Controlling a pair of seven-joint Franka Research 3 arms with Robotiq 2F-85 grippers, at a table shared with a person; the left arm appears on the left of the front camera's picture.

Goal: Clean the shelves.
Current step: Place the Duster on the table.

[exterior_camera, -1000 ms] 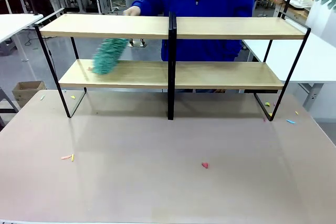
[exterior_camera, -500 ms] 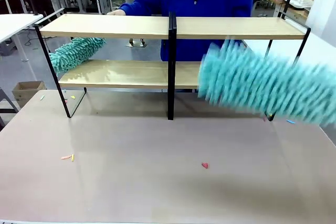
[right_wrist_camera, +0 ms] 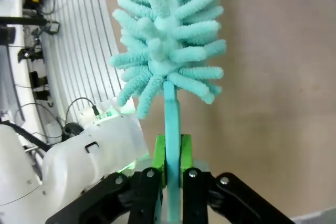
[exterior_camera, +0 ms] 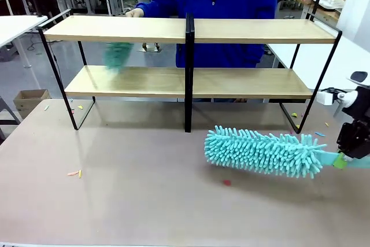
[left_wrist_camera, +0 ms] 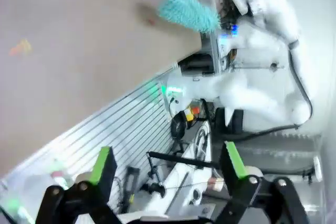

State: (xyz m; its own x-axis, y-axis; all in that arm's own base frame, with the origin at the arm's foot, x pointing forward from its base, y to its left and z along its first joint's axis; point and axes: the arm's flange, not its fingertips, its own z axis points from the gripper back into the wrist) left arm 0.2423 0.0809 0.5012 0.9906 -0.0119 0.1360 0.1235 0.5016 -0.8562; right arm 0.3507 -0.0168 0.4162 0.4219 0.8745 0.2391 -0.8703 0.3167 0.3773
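Gripping the thin handle of a turquoise duster (exterior_camera: pixel 263 152) between its green pads, the right gripper (exterior_camera: pixel 342 160) hangs at the right edge of the beige tabletop (exterior_camera: pixel 144 201), the fluffy head stretched toward the middle just above the surface. In the right wrist view the jaws are pinched tight on that handle (right_wrist_camera: pixel 171 129), the chenille head (right_wrist_camera: pixel 168 40) fanning out over the bare tabletop. The shelves (exterior_camera: pixel 191 56) stand along the far edge of the tabletop, two long light-wood boards in a thin black frame with a black post at the centre. Behind them stands a person in a blue top (exterior_camera: pixel 219 4), one hand (exterior_camera: pixel 134 12) at the back of the upper board near its left half. A second, darker teal duster (exterior_camera: pixel 118 55) shows as a blur between the two boards on the left side, just above the lower one; whether it touches the wood cannot be told. Small coloured scraps lie on the tabletop: a red bit (exterior_camera: pixel 226 183) near the middle, under the duster head's tip, and a yellow-orange pair (exterior_camera: pixel 74 173) toward the left edge. The left gripper (left_wrist_camera: pixel 167 167) hangs with jaws wide apart and nothing between them, beyond the tabletop's near edge, the turquoise duster (left_wrist_camera: pixel 188 12) small in the distance.
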